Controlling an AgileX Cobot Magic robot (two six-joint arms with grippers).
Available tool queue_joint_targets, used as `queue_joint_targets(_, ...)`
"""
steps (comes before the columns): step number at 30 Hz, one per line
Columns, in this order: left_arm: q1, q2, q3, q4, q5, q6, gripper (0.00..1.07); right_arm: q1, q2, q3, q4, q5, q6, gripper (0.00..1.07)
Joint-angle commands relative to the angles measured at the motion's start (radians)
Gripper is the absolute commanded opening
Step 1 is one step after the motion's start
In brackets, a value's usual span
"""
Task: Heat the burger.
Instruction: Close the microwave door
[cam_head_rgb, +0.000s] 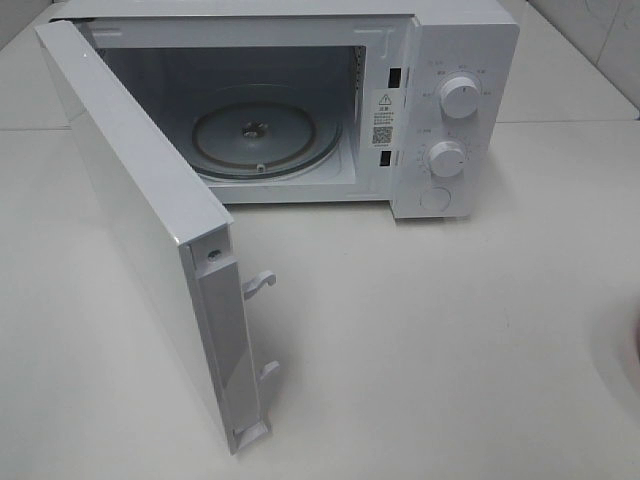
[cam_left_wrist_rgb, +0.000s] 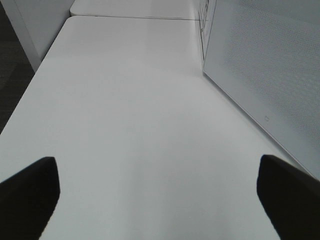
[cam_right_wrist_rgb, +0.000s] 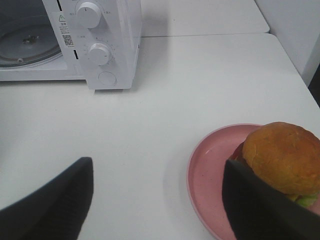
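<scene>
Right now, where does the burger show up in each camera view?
Exterior high: the burger is not in it.
Left wrist: not in it.
Right wrist: the burger sits on the pink plate, just behind one finger of the right hand.
Shared landmark: the white microwave.

microwave (cam_head_rgb: 300, 110) cavity clear, door (cam_head_rgb: 140, 230) swung out blocking left approach

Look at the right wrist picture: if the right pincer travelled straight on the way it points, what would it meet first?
Probably bare white tabletop; further on stands the white microwave oven. The open right pincer has one finger beside the golden-bunned burger on the pink round plate. Depth is unclear.
</scene>
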Motion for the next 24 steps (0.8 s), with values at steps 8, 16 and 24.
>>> queue_joint_targets(8,0.002,-0.013,0.002,-0.004,-0.009,-0.001,1.0,-0.006,-0.03,0.001,0.003,0.0,-0.006,0.72)
queue_joint_targets(16,0.002,-0.006,-0.024,-0.053,-0.032,-0.001,1.0,-0.006,-0.03,0.001,0.003,0.0,-0.006,0.72)
queue_joint_targets(24,0.002,0.113,-0.052,-0.015,-0.217,-0.001,0.49,-0.006,-0.03,0.001,0.003,0.0,-0.006,0.72)
